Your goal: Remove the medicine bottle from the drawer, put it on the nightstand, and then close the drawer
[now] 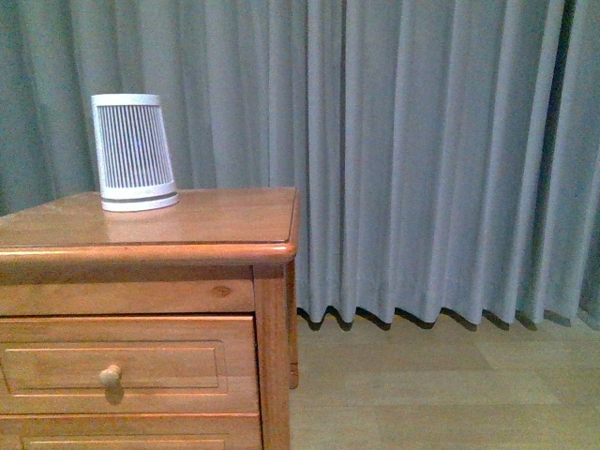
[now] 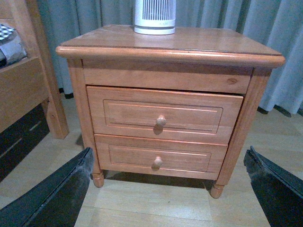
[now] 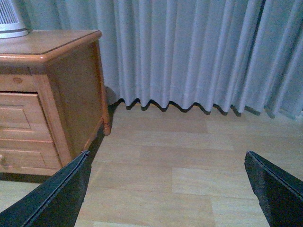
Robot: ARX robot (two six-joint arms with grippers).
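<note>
Both empty: left gripper (image 2: 168,151) spread wide, squared up to the nightstand (image 2: 94,40) just ahead; right gripper (image 3: 166,153) likewise released, nightstand off to its side. Ahead of the left gripper the drawer (image 2: 118,101) looks shut. The medicine bottle is not visible, presumably inside. Opening not yet begun. Next move: left gripper closes on the knob (image 2: 161,120) and pulls straight back.

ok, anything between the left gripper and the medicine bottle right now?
Yes: the drawer itself. Its front looks shut or nearly so, and the bottle isn't visible in any view. Nothing visible stands between the left gripper and the drawer's knob; its fingers are spread wide.
</note>
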